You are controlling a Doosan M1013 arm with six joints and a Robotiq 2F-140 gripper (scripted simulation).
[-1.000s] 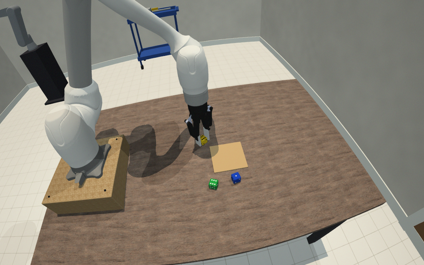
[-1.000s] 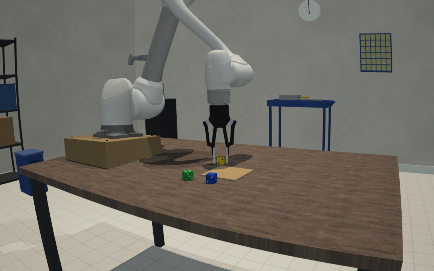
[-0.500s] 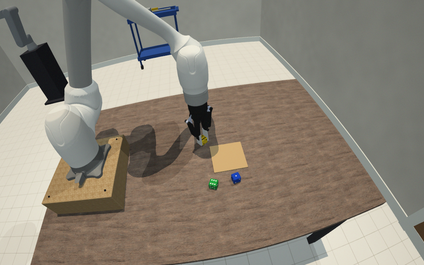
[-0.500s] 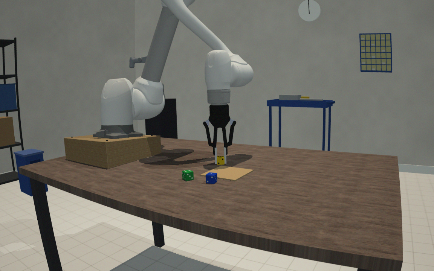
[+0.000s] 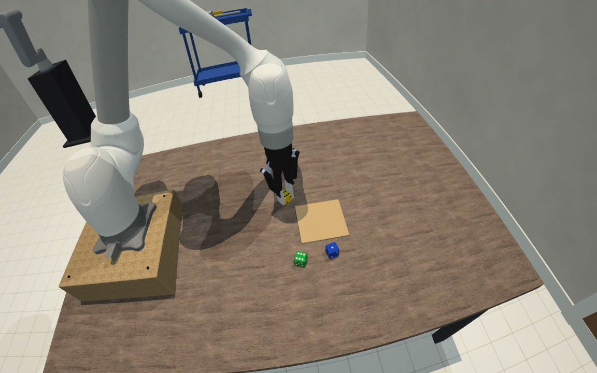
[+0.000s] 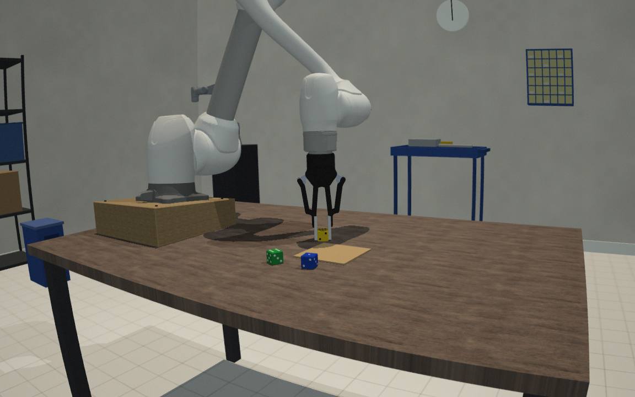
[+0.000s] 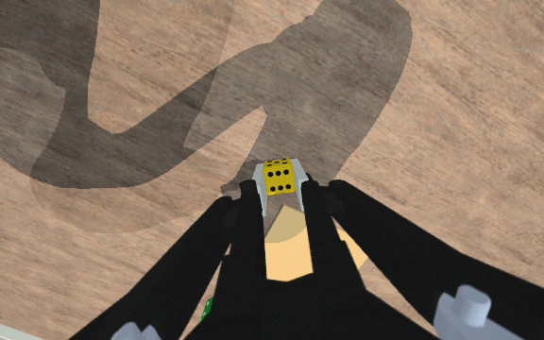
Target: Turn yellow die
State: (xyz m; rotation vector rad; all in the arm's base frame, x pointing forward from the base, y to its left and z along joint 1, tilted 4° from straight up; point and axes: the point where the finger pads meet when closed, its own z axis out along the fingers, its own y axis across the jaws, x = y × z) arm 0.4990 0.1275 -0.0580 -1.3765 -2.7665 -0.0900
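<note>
The yellow die (image 5: 287, 197) (image 6: 322, 235) (image 7: 279, 179) stands on the table just beyond the mat's corner, its 6 face up; its 2 face shows in the exterior view. My gripper (image 5: 285, 196) (image 6: 322, 239) (image 7: 279, 172) points down and is shut on the yellow die, one pale pad against each of two opposite sides. The tan mat (image 5: 324, 222) (image 6: 339, 254) (image 7: 287, 262) lies flat with no die on it. The green die (image 5: 300, 258) (image 6: 274, 257) (image 7: 207, 308) shows 6 on top. The blue die (image 5: 332, 250) (image 6: 308, 261) shows 1 on top.
The green and blue dice stand beside the mat, on the side away from my gripper. The arm's wooden base block (image 5: 166, 259) (image 6: 162, 221) stands to the left on the table (image 5: 407, 185) (image 6: 458, 296). A blue cart (image 5: 217, 71) (image 6: 438, 151) stands behind the table.
</note>
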